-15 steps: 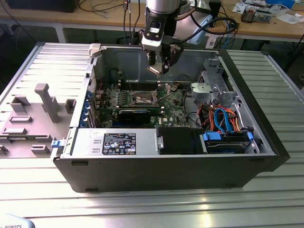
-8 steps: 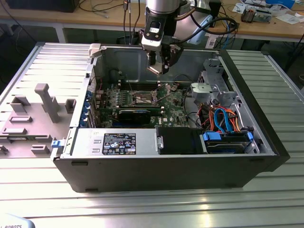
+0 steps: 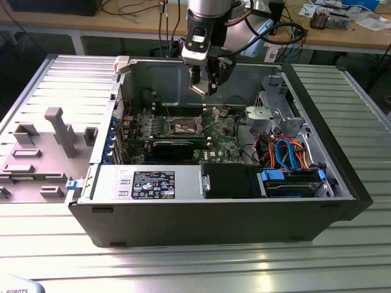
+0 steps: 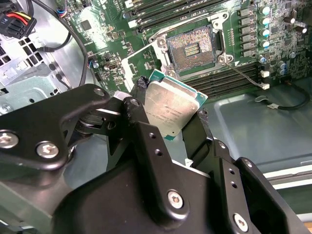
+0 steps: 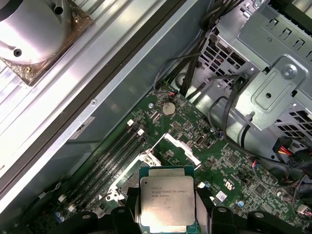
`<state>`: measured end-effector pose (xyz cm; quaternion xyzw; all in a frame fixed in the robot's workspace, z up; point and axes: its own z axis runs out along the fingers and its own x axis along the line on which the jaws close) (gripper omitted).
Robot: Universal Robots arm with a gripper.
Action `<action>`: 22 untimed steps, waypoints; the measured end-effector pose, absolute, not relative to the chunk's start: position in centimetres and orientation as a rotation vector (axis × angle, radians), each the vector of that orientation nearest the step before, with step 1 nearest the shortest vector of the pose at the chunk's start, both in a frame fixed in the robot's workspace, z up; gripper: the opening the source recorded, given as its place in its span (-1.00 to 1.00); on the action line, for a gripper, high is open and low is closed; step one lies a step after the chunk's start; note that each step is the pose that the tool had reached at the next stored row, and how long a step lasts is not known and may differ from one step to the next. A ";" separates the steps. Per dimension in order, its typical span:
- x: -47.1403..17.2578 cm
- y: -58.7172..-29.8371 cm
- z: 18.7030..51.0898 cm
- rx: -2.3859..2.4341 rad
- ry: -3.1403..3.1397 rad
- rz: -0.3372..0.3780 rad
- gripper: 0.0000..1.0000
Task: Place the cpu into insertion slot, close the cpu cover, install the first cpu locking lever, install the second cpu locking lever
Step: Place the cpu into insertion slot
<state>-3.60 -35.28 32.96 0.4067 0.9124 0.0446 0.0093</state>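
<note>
In the exterior view, my gripper hangs over an open computer case that lies on a ribbed metal bench. Below it, on the green motherboard, sits the insertion slot, uncovered. I am above the slot and not touching the board.

In the second wrist view, my black fingers pinch the cpu by two opposite edges. Its silver-grey metal top faces the camera and it is tilted. The insertion slot lies apart from it, with its dark contact field bare inside a metal rim. The cpu cover appears swung open just beside the slot. A thin locking lever reaches out from a corner of the slot.

In the first wrist view, the cpu sits clamped between my fingers, clear of the board. Long memory slots run beside the socket area, and a grey metal drive cage stands farther off.
</note>
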 end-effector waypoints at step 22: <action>-3.6 -35.3 32.9 1.312 2.829 0.139 0.08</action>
